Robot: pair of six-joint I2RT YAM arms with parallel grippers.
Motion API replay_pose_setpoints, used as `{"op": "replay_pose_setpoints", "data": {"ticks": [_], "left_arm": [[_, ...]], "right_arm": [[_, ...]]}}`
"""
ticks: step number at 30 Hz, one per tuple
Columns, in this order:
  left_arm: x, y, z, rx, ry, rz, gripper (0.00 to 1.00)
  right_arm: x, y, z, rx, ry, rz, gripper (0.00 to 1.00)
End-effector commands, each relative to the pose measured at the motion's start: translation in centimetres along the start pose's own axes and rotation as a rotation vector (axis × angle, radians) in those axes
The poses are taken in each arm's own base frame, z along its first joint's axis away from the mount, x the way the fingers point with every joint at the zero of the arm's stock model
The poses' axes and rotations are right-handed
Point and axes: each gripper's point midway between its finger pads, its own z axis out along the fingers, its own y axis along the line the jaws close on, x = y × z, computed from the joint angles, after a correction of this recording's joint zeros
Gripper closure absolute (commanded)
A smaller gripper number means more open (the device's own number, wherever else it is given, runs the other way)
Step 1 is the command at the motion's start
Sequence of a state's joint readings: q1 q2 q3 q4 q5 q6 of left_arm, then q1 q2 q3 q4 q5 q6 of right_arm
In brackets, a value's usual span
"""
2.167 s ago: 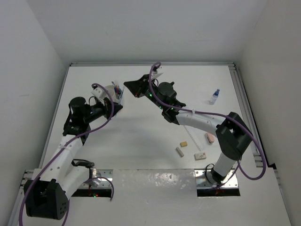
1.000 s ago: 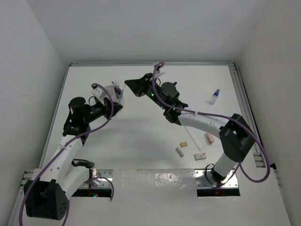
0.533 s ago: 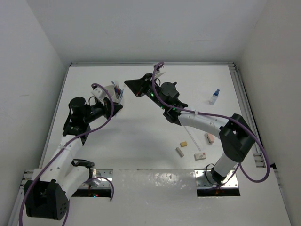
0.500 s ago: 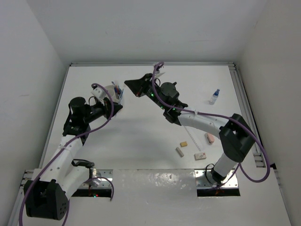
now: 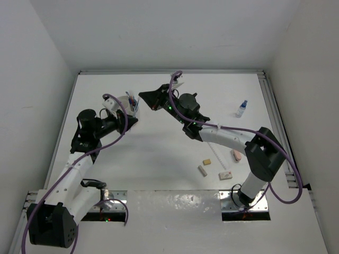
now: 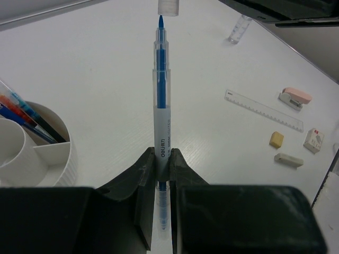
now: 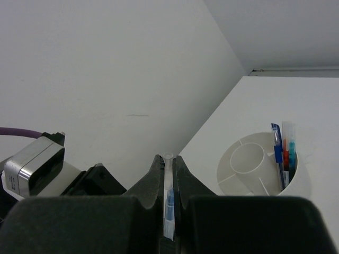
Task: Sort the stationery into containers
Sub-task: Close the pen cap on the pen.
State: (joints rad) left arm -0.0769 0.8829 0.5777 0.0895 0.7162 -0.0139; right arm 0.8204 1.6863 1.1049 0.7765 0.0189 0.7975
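Blue pen [image 6: 160,106]: one, upright in the middle of the left wrist view, bare tip pointing up.
Left gripper [image 6: 162,159]: mine, closed tight on the low part of that pen's barrel.
Clear cap [image 6: 168,5]: one, at the top edge, just above the pen tip with a small gap between them.
Right gripper [image 7: 167,164]: mine too, jaws almost together, nipping the clear cap at the lower middle of the right wrist view.
White tub [image 6: 66,164]: one, lower left of the left wrist view, with a round inner cup and a divided outer ring.
Pens in the tub [image 7: 277,153]: at least three, blue, red-orange and clear, leaning in one ring compartment.
Ruler [image 6: 263,110]: one, flat on the table [image 6: 95,63], right of centre.
Erasers: three at the lower right, well apart from the tub. They are one tan eraser [image 6: 276,139] and two white erasers [image 6: 314,140] [image 6: 288,160].
Bottle [image 6: 238,29]: one, upper right.
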Motion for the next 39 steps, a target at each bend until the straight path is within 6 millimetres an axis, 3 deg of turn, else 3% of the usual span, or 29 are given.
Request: {"op": "replay_pose_setpoints", "data": {"ticks": [1, 6, 8, 10, 15, 19, 21, 28, 31, 39], "left_arm": [[-1.8, -0.3, -0.3, 0.012, -0.054, 0.046, 1.0], [-0.4, -1.1, -1.3, 0.037, -0.009, 0.125, 1.0], [1.7, -1.2, -1.7, 0.04, 0.043, 0.124, 1.0], [2.3, -1.6, -2.1, 0.043, 0.05, 0.111, 1.0], [1.6, -2.4, -1.9, 0.078, 0.025, 0.111, 1.0], [3.1, -2.5, -1.8, 0.07, 0.05, 0.16, 1.0], [3.0, -2.2, -1.9, 0.044, 0.046, 0.16, 1.0], [3.4, -4.2, -2.0, 0.072, 0.027, 0.204, 1.0], [2.5, -5.1, -2.6, 0.078, -0.016, 0.229, 1.0], [2.6, -5.8, -3.0, 0.086, -0.02, 0.206, 1.0]], "right_arm": [[-1.0, 1.2, 0.2, -0.033, -0.032, 0.001, 1.0], [-1.8, 2.2, -0.8, -0.061, -0.046, -0.013, 1.0], [-2.8, 3.2, -1.9, -0.078, -0.062, -0.033, 1.0], [-3.3, 4.1, -2.9, -0.08, -0.063, -0.06, 1.0], [-2.1, 4.4, -4.8, -0.066, -0.018, -0.096, 1.0], [-1.2, 4.5, -5.9, -0.058, 0.004, -0.108, 1.0], [-0.8, 4.8, -6.2, -0.066, 0.011, -0.117, 1.0], [0.3, 5.1, -6.9, -0.068, 0.01, -0.149, 1.0], [0.5, 5.0, -7.4, -0.044, 0.005, -0.166, 1.0], [0.5, 4.9, -8.0, -0.006, -0.014, -0.189, 1.0]]}}
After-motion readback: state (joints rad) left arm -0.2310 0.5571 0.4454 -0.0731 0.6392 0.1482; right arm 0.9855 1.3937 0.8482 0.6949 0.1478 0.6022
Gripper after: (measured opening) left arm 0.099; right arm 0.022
